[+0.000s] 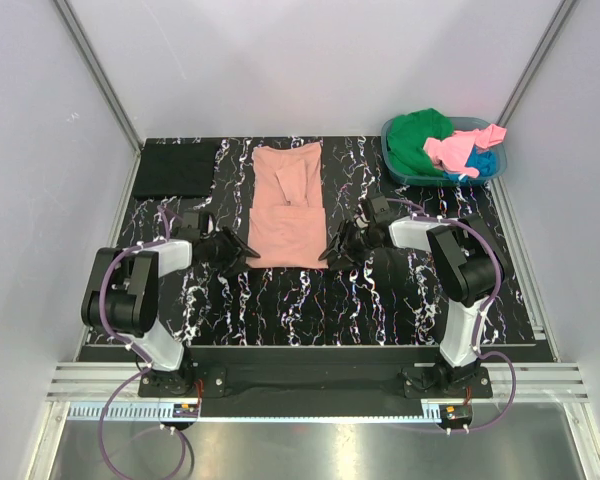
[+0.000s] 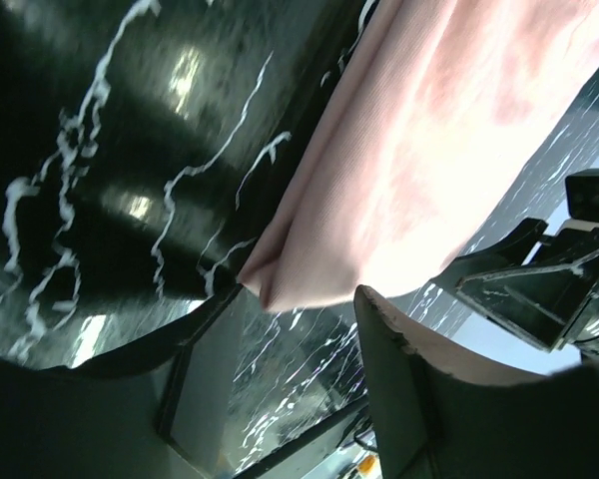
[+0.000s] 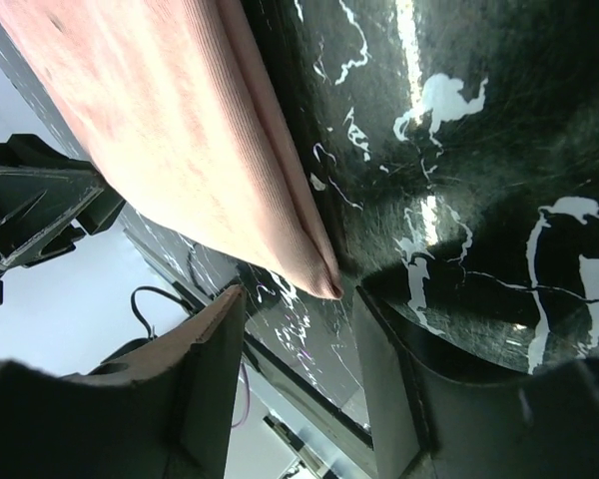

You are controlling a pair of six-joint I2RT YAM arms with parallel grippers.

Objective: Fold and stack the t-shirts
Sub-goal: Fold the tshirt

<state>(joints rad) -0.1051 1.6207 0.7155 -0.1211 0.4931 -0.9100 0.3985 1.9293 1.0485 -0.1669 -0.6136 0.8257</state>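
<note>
From above, the salmon-pink t-shirt (image 1: 288, 205) lies as a long strip on the table (image 1: 310, 300). The folded black t-shirt (image 1: 175, 168) lies to its left, and the basket (image 1: 412, 180) of loose tees (image 1: 420, 140) stands to its right. The left gripper (image 1: 238, 248) and right gripper (image 1: 336, 248) flank its near hem.

Left wrist: the jaws are apart, with the hem corner (image 2: 270, 284) just ahead of them.

Right wrist: the jaws are apart, with the other corner (image 3: 329, 284) at their mouth.

Each jaw should likely pinch every layer, then both lift evenly together. No writing is readable.
</note>
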